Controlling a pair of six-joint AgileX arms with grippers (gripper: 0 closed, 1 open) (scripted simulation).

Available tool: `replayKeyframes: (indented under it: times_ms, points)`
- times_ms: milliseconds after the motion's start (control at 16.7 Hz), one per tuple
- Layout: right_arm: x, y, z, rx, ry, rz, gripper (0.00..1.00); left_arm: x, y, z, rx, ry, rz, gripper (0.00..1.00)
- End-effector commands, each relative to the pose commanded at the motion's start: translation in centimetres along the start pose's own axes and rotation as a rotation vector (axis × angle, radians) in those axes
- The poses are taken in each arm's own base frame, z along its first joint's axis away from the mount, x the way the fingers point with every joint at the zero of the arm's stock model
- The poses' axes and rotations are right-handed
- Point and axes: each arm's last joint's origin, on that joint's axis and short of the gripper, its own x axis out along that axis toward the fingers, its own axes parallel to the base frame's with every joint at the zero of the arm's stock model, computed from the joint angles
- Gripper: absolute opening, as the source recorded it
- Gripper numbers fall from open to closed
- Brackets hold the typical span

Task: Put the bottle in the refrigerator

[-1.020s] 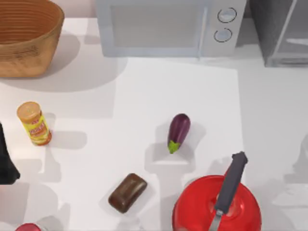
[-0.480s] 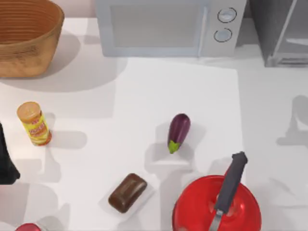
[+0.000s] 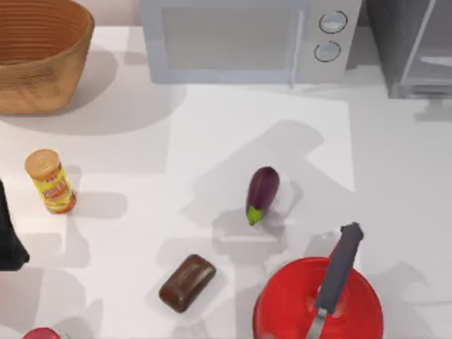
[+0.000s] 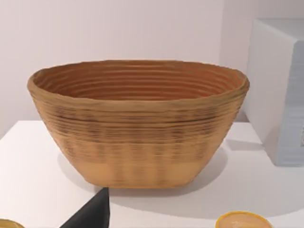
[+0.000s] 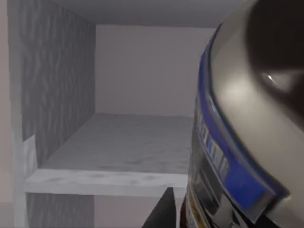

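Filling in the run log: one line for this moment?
right tool: bottle held close before open refrigerator shelf | left arm: parked at table's left edge | bottle not yet shelved

My left arm [image 3: 7, 236] is showing at the left edge of the top view's frame as a plain matte black mass, narrow above and widening into a blunt, angular lobe lower down, with no markings, cables or screws to be made out on it. In the left wrist view, the left gripper [image 4: 92, 216] is appearing as a flat black wedge with straight edges tapering to a sharp tip. In the right wrist view, the right gripper [image 5: 164, 211] is presenting a similar dark, unmarked, slanted sliver.
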Motion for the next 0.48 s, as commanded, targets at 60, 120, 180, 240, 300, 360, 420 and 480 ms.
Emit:
replayKeyframes:
  times_ms: [60,120,180,240,300,360,420,480]
  points:
    - [1.7,-0.8,-2.1,0.003,0.029,-0.004,0.01,0.0,0.0,0.0,0.0,0.0,0.0,1.0]
    - [3.1,-1.5,-4.3,0.008,0.06,-0.008,0.01,0.0,0.0,0.0,0.0,0.0,0.0,1.0]
    - [4.2,-2.1,-6.6,0.013,0.091,-0.01,0.01,0.0,0.0,0.0,0.0,0.0,0.0,1.0]
    - [5.1,-2.6,-8.8,0.018,0.12,-0.012,0.01,0.0,0.0,0.0,0.0,0.0,0.0,1.0]
    - [5.7,-3.0,-10.8,0.023,0.147,-0.012,0.01,0.0,0.0,0.0,0.0,0.0,0.0,1.0]
    - [6.1,-3.4,-12.6,0.028,0.172,-0.011,0.01,0.0,0.0,0.0,0.0,0.0,0.0,1.0]
    - [6.4,-3.6,-14.3,0.032,0.193,-0.009,0.01,0.0,0.0,0.0,0.0,0.0,0.0,1.0]
    - [6.6,-3.7,-15.6,0.036,0.211,-0.007,0.01,0.0,0.0,0.0,0.0,0.0,0.0,1.0]
